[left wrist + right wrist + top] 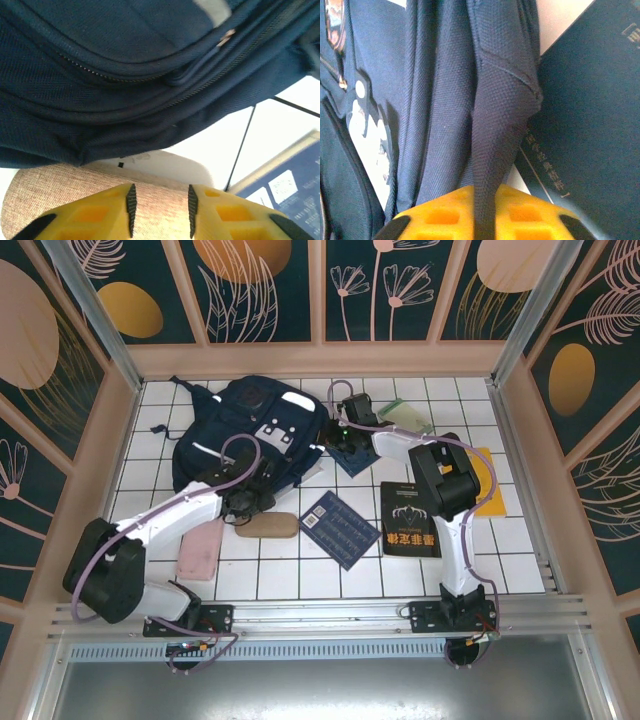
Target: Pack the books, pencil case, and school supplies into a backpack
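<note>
The backpack (250,430), at the upper left of the counter (520,550), is judged soft and floppy. A fold at its right edge is pinched in the closed right gripper (482,222). The left gripper (160,212), jaws slightly apart and empty, is poised over the tan pouch (75,195), probably light and best taken across its width.

navy book (590,110) partly hidden behind backpack (440,100).
</note>
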Available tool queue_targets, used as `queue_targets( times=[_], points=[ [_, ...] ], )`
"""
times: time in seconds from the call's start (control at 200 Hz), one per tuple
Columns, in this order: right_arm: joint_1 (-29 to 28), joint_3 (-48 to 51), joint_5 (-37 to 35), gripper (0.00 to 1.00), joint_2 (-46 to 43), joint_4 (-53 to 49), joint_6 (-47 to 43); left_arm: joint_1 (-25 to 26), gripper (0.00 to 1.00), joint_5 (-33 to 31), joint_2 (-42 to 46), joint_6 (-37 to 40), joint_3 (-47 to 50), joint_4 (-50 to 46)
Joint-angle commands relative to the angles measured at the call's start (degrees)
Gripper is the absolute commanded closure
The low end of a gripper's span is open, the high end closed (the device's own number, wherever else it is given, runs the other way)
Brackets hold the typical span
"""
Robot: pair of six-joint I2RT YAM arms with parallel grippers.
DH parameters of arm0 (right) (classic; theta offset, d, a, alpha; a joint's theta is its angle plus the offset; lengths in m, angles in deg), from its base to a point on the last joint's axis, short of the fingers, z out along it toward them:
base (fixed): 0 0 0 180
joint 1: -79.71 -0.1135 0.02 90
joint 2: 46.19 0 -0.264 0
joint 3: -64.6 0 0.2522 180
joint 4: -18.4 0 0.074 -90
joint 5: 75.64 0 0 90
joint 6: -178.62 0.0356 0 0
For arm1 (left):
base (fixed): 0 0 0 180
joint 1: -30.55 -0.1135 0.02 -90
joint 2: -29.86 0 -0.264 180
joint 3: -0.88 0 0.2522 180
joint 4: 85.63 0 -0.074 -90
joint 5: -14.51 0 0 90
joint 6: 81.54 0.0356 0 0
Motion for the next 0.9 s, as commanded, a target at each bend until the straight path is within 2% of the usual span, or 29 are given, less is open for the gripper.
queue_targets(
  times=[0.0, 0.185, 0.29, 0.37, 0.48, 0.645, 0.775, 0.891],
  points=[
    [-0.3, -0.4, 1.5, 1.00, -1.8, 0.0, 0.5, -0.1, 0.68, -5.4, -4.6, 2.7, -1.8, -1.2],
    [0.8, 0.9, 1.6, 1.00, -6.3, 0.9, 2.1, -3.1, 0.69, -16.9, -11.4, 9.6, -8.7, -3.8],
    [1.5, 2.6, 1.8, 1.00, -8.9, 1.6, 3.5, -6.4, 0.69, -19.7, -13.3, 13.4, -11.7, -2.4],
    [1.9, 3.7, 1.9, 1.00, -10.2, 1.7, 4.2, -9.1, 0.69, -19.1, -15.4, 15.5, -14.2, -1.4],
    [2.0, 5.0, 1.6, 1.00, -11.3, 1.3, 4.2, -9.6, 0.68, -18.4, -18.5, 18.1, -17.3, 0.1],
    [2.0, 5.3, 1.1, 1.00, -9.5, 1.3, 4.3, -9.4, 0.63, -9.1, -17.4, 20.4, -14.8, 7.2],
    [1.9, 5.5, 1.4, 0.64, -8.1, 1.5, 5.6, -8.3, 0.60, -3.8, -15.0, 21.5, -11.0, 12.5],
    [1.1, 8.3, 1.4, 0.47, -9.3, 3.0, 8.1, -5.8, 0.60, -2.1, -14.3, 21.9, -9.0, 15.2]
  ],
)
